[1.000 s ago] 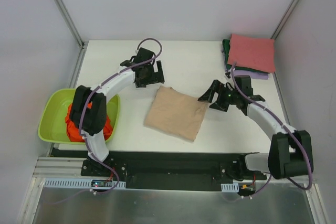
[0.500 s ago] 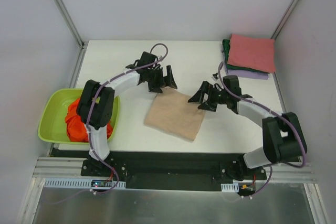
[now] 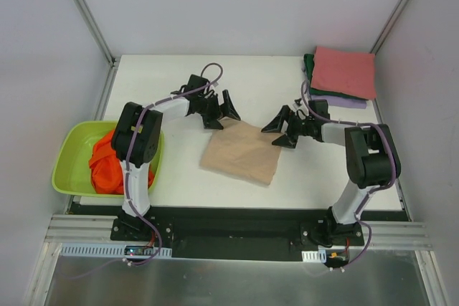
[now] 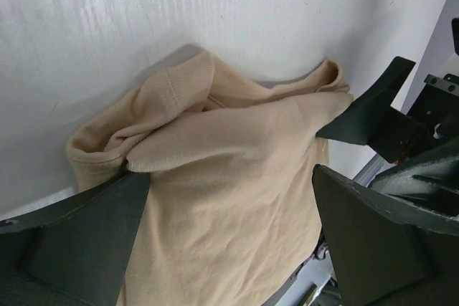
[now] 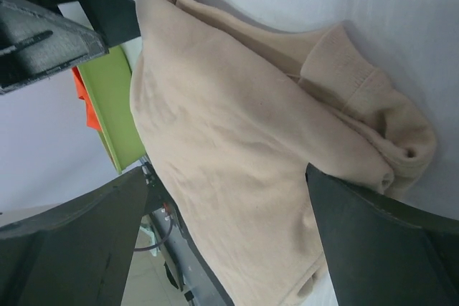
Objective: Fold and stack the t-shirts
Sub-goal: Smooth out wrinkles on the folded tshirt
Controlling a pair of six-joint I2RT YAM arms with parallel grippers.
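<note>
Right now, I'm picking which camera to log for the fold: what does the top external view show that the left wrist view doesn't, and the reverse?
Only top external: at the far right corner, a pinkish-red shirt stacked over a dark green shirt and a lavender shirt, and the lime-green basin holding the orange shirt. Only left wrist: a bunched sleeve fold at the edge of the beige shirt. Both: the beige shirt on the table, the left gripper and right gripper open near its far edge.

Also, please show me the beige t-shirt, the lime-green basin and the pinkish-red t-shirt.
beige t-shirt (image 3: 240,152), top view, middle of the cloth.
lime-green basin (image 3: 72,152), top view, bare left wall.
pinkish-red t-shirt (image 3: 346,71), top view, centre of its top face.
</note>
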